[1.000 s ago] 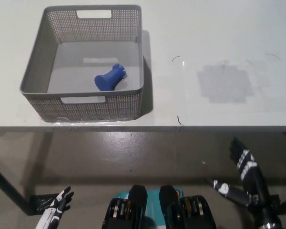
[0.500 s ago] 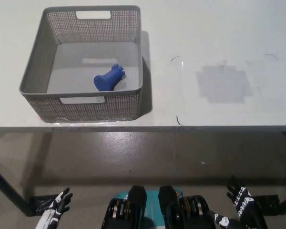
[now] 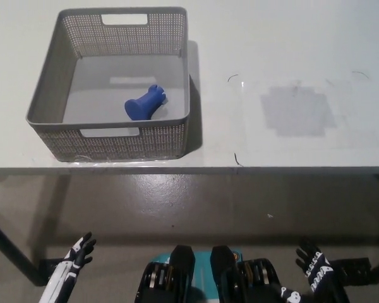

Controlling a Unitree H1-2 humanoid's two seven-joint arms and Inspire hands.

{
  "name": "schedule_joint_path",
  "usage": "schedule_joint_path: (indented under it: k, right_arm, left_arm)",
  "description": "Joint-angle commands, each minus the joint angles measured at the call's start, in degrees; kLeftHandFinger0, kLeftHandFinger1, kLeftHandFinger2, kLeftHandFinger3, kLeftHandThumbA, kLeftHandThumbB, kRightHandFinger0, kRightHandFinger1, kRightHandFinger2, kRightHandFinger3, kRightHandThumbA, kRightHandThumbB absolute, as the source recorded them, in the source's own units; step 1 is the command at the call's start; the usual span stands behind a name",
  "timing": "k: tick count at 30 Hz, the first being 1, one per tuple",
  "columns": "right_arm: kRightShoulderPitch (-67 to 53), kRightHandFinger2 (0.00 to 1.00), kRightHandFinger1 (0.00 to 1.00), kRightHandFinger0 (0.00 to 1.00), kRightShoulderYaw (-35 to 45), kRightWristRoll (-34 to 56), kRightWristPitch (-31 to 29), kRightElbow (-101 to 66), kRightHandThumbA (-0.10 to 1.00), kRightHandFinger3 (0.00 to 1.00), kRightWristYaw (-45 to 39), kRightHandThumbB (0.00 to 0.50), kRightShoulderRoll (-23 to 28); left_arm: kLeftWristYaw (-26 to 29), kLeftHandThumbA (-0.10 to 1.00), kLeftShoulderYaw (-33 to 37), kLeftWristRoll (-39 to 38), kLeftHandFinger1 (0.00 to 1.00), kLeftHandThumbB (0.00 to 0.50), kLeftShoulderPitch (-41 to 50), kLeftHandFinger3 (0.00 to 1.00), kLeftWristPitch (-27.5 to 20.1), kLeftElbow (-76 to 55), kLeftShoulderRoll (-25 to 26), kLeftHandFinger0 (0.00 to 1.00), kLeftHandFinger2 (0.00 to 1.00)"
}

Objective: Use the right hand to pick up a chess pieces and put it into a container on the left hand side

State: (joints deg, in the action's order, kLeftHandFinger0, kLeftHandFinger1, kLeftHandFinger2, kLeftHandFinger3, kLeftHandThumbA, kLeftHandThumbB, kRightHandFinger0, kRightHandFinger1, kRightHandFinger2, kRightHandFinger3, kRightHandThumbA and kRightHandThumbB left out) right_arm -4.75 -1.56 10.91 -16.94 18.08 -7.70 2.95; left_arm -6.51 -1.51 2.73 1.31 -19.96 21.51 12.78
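A blue chess piece [image 3: 144, 103] lies on its side inside the grey perforated basket [image 3: 174, 136], which stands on the left part of the white table [image 3: 290, 50]. My black right hand [image 3: 317, 273] hangs low below the table's front edge at the bottom right, fingers spread and holding nothing. My white left hand [image 3: 74, 261] rests at the bottom left, also below the table, with its fingers apart and empty.
A darker grey patch [image 3: 298, 111] marks the table to the right of the basket. Thin dark marks [image 3: 237, 158] lie on the table near its front edge. Below the edge is bare concrete floor [image 3: 177, 202].
My right hand has dropped from just under the table edge down to the bottom of the picture. The left hand has barely shifted. The chess piece and basket stay put.
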Motion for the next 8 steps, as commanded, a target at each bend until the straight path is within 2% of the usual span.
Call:
schedule_joint_path:
  k: [1, 8]
  right_arm:
    - [1.35, 1.00, 1.00, 1.00, 1.06, 0.72, -4.54, 0.18, 0.98, 1.00, -1.39, 0.190, 0.17]
    - [2.48, 1.00, 1.00, 1.00, 1.11, 0.98, -5.11, 1.22, 0.98, 1.00, -2.15, 0.177, 0.25]
  left_arm:
    - [-0.28, 1.00, -0.35, -1.40, 1.00, 0.196, -1.33, 1.00, -1.47, 0.25, 0.42, 1.00, 1.00]
    - [-0.21, 1.00, -0.54, -1.59, 1.00, 0.183, -1.60, 1.00, -1.01, 0.18, 0.40, 1.00, 1.00]
